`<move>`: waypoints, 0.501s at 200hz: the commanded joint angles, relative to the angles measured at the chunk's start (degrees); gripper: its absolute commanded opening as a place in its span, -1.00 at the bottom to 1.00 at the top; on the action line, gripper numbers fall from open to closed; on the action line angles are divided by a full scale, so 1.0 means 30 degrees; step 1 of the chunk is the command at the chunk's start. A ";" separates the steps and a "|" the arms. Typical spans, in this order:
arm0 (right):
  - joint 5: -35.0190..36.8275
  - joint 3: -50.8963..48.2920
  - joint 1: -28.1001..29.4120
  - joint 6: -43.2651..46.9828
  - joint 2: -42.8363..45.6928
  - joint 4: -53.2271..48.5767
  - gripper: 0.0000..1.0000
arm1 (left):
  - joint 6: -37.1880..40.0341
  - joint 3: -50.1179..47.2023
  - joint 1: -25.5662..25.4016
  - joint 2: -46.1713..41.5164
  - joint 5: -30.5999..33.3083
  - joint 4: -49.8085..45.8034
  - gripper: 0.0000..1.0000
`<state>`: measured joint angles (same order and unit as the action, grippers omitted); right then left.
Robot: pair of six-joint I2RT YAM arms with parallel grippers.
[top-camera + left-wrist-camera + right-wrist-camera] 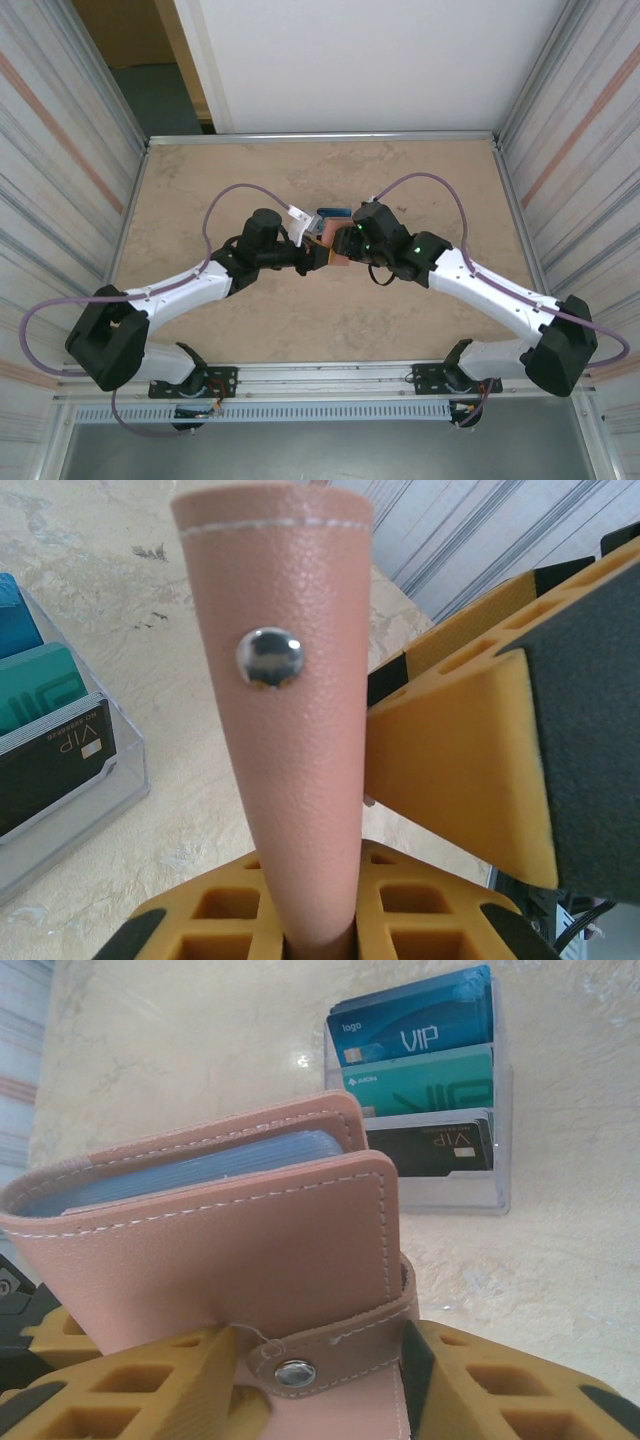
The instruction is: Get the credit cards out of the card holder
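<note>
Viewing from above, you see the card holder (325, 248) raised mid-table. At the left wrist, the left gripper (315, 935) is clamped on its spine side; pull gently. At the right wrist, the right gripper (330, 1390) is closing on the card holder; make that firm.

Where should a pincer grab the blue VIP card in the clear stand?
Pinch the blue card by its top edge, from above: it stands in the back row of the clear stand, the teal card hides its lower part, leaving that edge free.
</note>
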<state>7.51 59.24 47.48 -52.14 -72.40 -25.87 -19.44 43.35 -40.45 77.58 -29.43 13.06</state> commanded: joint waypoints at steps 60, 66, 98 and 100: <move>0.0372 0.0410 -0.0150 -0.0213 -0.0644 -0.0403 -0.36 | 0.0390 0.0374 -0.0317 -0.0259 -0.0900 0.0702 -1.00; 0.0369 0.0353 -0.0169 -0.0213 -0.0629 -0.0395 -0.38 | 0.0372 0.0348 -0.0317 -0.0326 -0.0829 0.0715 -1.00; 0.0340 0.0107 -0.0271 -0.0292 -0.0541 -0.0373 -0.40 | 0.0330 0.0244 -0.0317 -0.0630 -0.0461 0.0724 -1.00; 0.0339 0.0099 -0.0264 -0.0287 -0.0543 -0.0372 -0.40 | 0.0329 0.0231 -0.0317 -0.0634 -0.0448 0.0739 -1.00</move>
<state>7.03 59.44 47.53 -52.14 -73.45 -26.02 -19.44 43.35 -40.58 78.11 -28.84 12.01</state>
